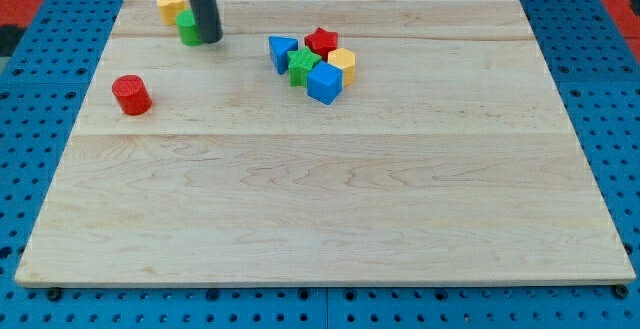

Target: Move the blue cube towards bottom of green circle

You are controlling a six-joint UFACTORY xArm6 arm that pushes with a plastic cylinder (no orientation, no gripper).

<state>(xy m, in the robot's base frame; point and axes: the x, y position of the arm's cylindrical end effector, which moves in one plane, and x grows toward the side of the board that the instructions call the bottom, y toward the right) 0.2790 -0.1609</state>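
My tip (208,39), holding nothing, touches the green circle (186,29); green star (303,65) crowds the blue cube (324,83).

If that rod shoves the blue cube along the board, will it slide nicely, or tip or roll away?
The blue cube has flat faces and sits low, so it will probably slide, not roll. It touches the green star-like block and a yellow block, so it may nudge those or twist. The smooth wooden board likely offers little grip.
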